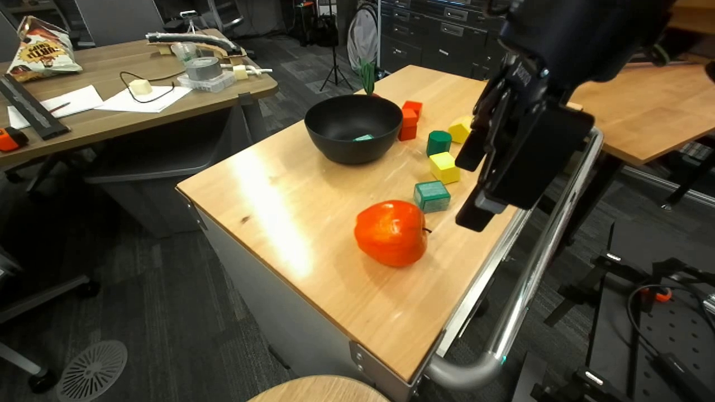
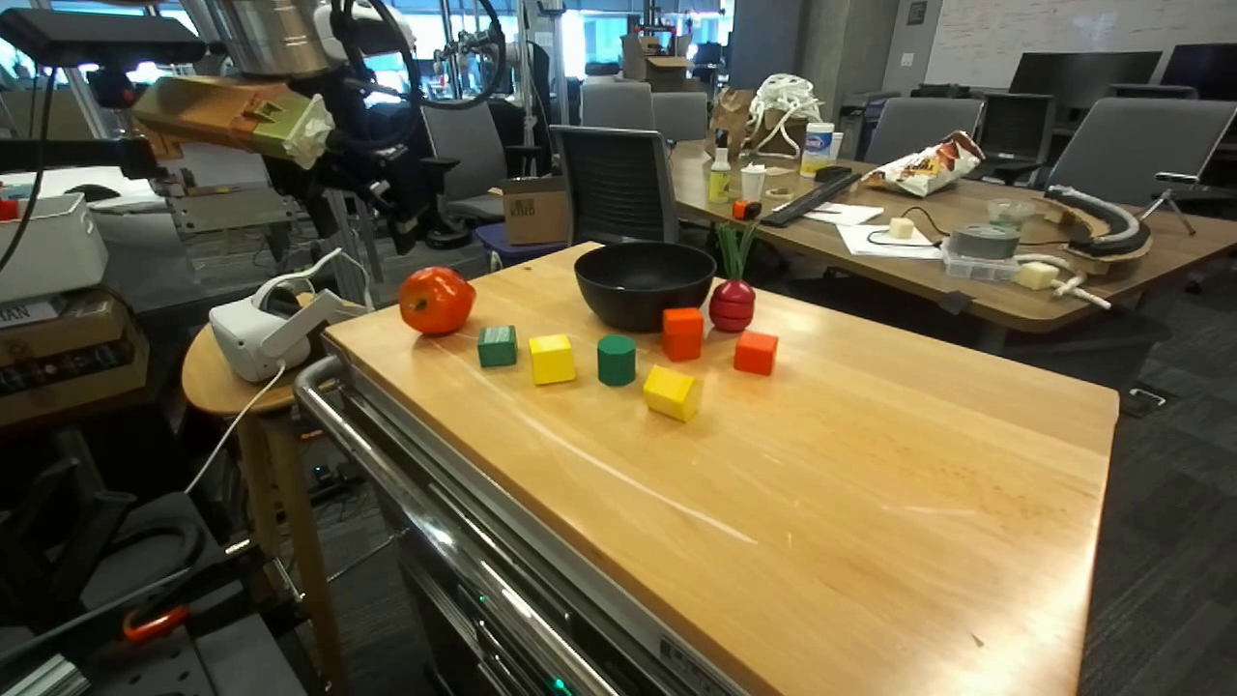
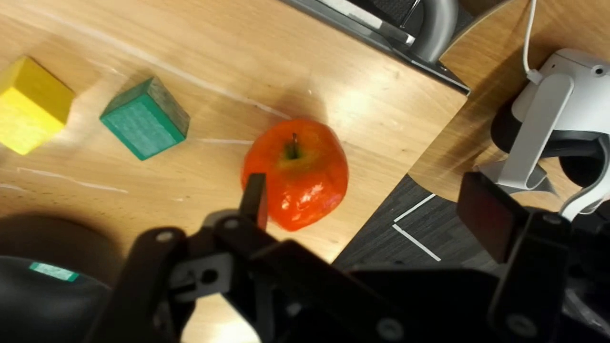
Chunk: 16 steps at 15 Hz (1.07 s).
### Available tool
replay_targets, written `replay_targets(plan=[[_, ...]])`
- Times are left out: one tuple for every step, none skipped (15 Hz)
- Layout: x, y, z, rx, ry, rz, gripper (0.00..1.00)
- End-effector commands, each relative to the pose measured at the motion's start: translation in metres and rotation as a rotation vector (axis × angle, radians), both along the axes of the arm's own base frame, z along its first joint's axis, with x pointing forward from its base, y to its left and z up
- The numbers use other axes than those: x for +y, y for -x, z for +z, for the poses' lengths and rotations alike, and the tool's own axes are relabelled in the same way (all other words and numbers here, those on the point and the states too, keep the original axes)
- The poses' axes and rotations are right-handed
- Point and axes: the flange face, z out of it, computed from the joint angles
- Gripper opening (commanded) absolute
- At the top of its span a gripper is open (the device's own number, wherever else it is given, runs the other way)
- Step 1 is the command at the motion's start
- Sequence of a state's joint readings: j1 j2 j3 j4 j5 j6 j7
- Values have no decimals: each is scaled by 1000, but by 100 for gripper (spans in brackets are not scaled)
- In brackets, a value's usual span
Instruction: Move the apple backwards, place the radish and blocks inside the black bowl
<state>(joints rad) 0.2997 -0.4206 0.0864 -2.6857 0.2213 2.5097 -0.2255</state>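
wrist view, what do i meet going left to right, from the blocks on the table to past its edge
Yellow block, green block, apple, white headset.

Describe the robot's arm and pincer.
The arm is black near its end, with black cables looping in an exterior view. The black, angular pincer has round grey screws and flat pads that look dark reddish inside. Pale lettering is too small to read.
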Motion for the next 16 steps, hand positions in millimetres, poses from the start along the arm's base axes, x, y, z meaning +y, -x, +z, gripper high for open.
replay_targets(plan=[[35,-21,-10,-32,0,59,100],[40,-25,-15,-40,9,73,100],[46,-29,-21,-53,22,86,100],[50,-33,-26,-69,39,103,100],[53,-37,-30,-90,70,133,100],[56,-41,-32,-117,99,163,100],[57,-44,-31,-150,134,199,100],[58,-45,-30,-178,164,226,100],[58,-48,-26,-207,197,253,100],[57,-52,-21,-231,232,276,100],[57,-56,-18,-234,256,282,100],[55,-59,-18,-230,276,276,100],[54,-62,-19,-219,289,264,100],[51,-64,-25,-174,303,233,100],[48,-53,-25,-198,276,263,100],[47,-54,-27,-188,281,258,100]])
